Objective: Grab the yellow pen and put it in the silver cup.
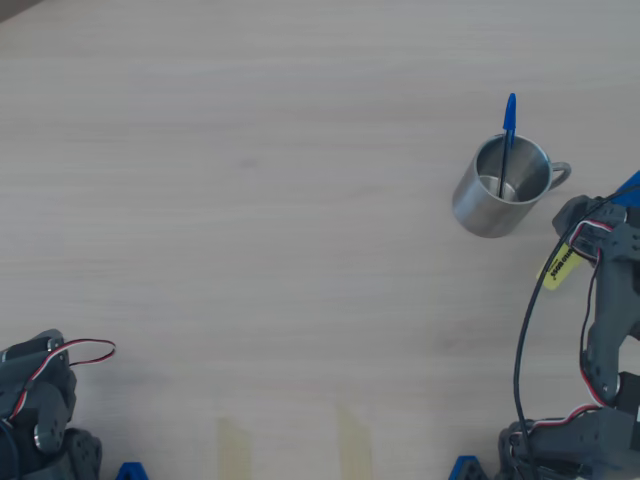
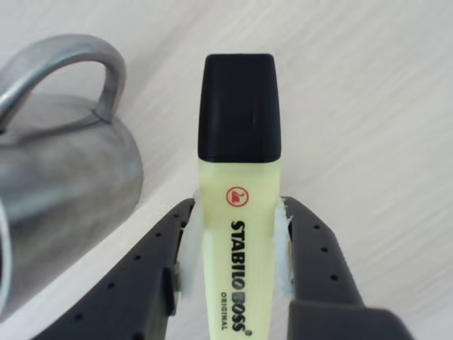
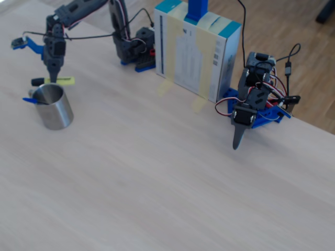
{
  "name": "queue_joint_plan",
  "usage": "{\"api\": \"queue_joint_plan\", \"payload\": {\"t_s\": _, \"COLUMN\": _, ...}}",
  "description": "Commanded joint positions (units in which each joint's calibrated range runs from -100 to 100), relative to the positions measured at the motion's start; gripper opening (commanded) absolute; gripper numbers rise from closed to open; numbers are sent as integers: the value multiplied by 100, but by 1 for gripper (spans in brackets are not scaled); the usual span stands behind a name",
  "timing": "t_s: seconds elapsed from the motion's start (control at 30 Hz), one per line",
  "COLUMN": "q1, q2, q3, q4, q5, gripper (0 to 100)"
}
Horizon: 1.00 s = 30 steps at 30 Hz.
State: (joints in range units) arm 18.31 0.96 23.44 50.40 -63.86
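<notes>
overhead view: silver cup (image 1: 497,189) stands on the pale wood table (image 1: 250,200), handle to the right, a blue ballpoint pen (image 1: 508,135) leaning inside it. just right of the cup and below its handle, the yellow pen (image 1: 557,267) shows partly under the arm (image 1: 605,300).

wrist view: gripper (image 2: 236,248) clamped on the yellow stabilo boss pen's (image 2: 237,212) barrel, black cap pointing up and away; cup's (image 2: 60,177) handle and wall close at left.

fixed view: pen (image 3: 55,81) held roughly level just behind the cup (image 3: 52,107) rim, possibly above it. a second arm (image 3: 251,104) sits at right beside a taped box (image 3: 196,52).
</notes>
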Motion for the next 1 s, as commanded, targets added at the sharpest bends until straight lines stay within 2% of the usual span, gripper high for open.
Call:
{"api": "queue_joint_plan", "payload": {"t_s": 0.0, "q1": -7, "q2": -445, "q3": -27, "q4": -8, "q5": 15, "gripper": 11}}
{"api": "queue_joint_plan", "payload": {"t_s": 0.83, "q1": -7, "q2": -2174, "q3": 880, "q4": -76, "q5": 20, "gripper": 11}}
{"api": "queue_joint_plan", "payload": {"t_s": 0.97, "q1": 28, "q2": -2390, "q3": 898, "q4": -85, "q5": 234, "gripper": 11}}
